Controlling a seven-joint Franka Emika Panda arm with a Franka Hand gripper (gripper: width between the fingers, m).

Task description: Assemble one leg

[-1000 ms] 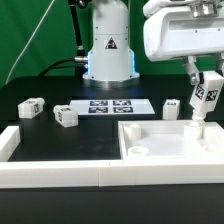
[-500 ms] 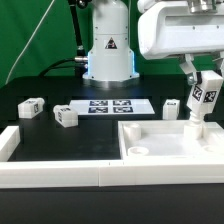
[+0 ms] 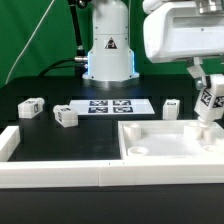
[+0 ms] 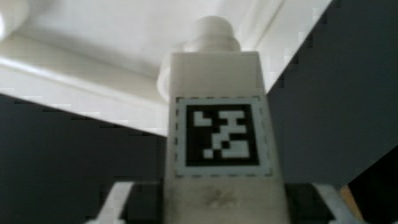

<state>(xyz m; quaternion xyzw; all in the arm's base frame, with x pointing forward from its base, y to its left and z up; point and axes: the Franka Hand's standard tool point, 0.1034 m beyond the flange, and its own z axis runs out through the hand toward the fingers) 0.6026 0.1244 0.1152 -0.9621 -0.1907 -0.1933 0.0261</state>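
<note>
My gripper (image 3: 206, 88) is shut on a leg (image 3: 209, 103), a small white block with a black-and-white tag, and holds it upright. The leg's lower end is at the far right corner of the large white tray (image 3: 150, 130); I cannot tell if they touch. In the wrist view the leg (image 4: 219, 100) fills the middle between my fingers, my gripper (image 4: 217, 205) is at its near end, and its round peg points at the tray's corner (image 4: 107, 60).
Three more tagged legs lie on the black table: two at the exterior view's left (image 3: 30, 106) (image 3: 66, 116) and one by the tray (image 3: 172, 107). The marker board (image 3: 118, 107) lies in the middle. A white L-shaped rail (image 3: 50, 172) runs along the front. The robot base (image 3: 108, 50) stands behind.
My gripper and the held leg have moved a little toward the exterior view's right and slightly down, closer to the tray's far right corner. The other parts have not moved.
</note>
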